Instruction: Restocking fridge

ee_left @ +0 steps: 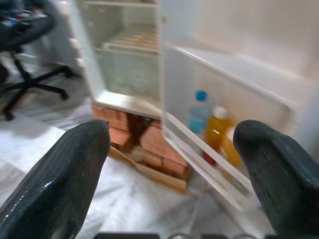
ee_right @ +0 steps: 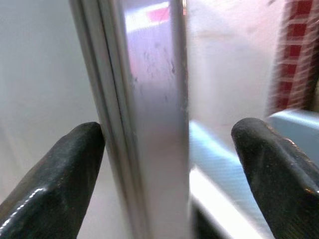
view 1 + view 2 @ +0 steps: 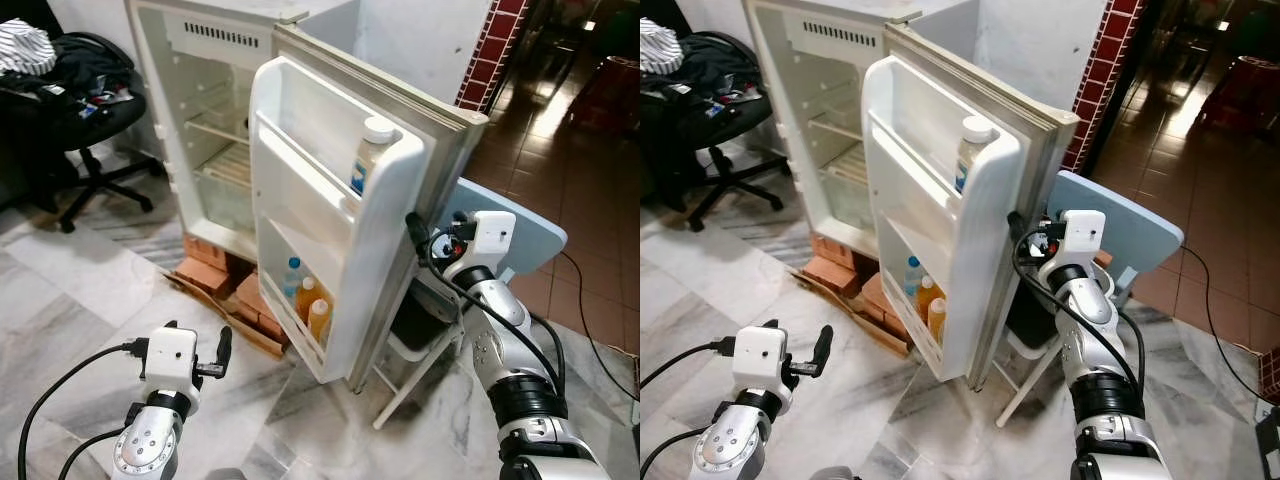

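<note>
The white fridge (image 3: 215,150) stands with its door (image 3: 330,230) swung wide. A white bottle (image 3: 370,155) sits in the door's upper shelf. A blue-capped bottle (image 3: 292,275) and two orange bottles (image 3: 314,308) stand in the lower shelf. My right gripper (image 3: 415,235) is open at the door's outer edge (image 2: 149,99), which lies between its fingers (image 2: 60,174). Low over the floor, my left gripper (image 3: 222,355) is open and empty, facing the door's lower shelf (image 1: 209,149).
Red bricks (image 3: 215,270) prop up the fridge. A black office chair (image 3: 85,110) piled with clothes stands at the left. A pale blue folding seat (image 3: 520,235) is behind the door by my right arm. A red tiled pillar (image 3: 490,50) rises behind it.
</note>
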`<state>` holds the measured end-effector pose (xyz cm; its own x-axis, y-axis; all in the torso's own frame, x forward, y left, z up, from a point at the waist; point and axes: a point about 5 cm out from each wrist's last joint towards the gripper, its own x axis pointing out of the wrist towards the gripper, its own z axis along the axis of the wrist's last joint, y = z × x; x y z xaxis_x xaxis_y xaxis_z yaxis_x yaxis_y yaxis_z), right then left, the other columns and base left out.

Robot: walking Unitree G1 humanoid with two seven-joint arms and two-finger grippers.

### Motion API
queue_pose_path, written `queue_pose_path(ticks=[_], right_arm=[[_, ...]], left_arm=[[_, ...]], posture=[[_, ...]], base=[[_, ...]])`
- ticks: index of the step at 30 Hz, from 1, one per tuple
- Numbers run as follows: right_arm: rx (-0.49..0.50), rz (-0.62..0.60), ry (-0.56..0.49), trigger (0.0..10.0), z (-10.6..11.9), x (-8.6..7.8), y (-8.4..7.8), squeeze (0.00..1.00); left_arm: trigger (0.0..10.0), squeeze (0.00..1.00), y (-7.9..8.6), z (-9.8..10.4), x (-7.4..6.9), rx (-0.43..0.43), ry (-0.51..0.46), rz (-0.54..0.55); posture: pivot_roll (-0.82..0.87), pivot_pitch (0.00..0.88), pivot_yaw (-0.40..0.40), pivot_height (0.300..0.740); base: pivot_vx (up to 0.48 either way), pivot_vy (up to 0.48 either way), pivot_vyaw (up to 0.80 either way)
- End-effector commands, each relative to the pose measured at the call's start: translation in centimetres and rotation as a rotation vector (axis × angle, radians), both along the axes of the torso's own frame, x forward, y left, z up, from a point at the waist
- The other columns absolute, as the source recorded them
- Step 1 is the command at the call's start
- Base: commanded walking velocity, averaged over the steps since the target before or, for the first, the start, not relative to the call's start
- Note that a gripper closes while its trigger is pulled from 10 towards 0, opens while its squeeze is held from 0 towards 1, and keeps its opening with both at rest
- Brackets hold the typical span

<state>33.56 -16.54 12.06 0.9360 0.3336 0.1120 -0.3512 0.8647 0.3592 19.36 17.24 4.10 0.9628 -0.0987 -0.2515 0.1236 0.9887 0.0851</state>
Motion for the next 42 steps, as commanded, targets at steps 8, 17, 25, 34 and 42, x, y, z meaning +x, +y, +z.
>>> queue_pose_path(ticks=[8, 17, 25, 34, 42], right_arm=[[0.442, 0.805, -0.262, 10.0, 9.1, -5.6, 6.0, 0.00], [0.142, 0.834, 0.059, 10.0, 0.9, -7.3, 4.4, 0.00], [-0.681, 0.302, 0.422, 10.0, -7.0, -4.0, -2.2, 0.00], [-0.493, -0.192, 0.244, 10.0, -1.3, 1.5, -4.3, 0.00], [0.206, 0.419, -0.093, 10.0, 6.7, -0.4, 7.2, 0.00]], left_arm=[[10.0, 0.00, -0.6, -0.1, -1.4, 0.008, 0.024, -0.007], [10.0, 0.00, -0.6, 0.0, -1.2, 0.010, 0.031, -0.013], [10.0, 0.00, -0.8, 0.0, -0.7, 0.021, 0.035, -0.033], [10.0, 0.00, -0.7, 0.1, -0.6, 0.032, 0.027, -0.028], [10.0, 0.00, -0.8, 0.3, -0.1, 0.038, 0.022, -0.041]], posture=[[0.14, 0.000, -0.076, 0.740], [0.13, 0.000, -0.074, 0.740], [0.13, 0.000, -0.068, 0.740], [0.14, 0.000, -0.070, 0.740], [0.13, 0.000, -0.065, 0.740]], base=[[0.000, 0.000, 0.00], [0.000, 0.000, 0.00], [0.000, 0.000, 0.00], [0.000, 0.000, 0.00], [0.000, 0.000, 0.00]])
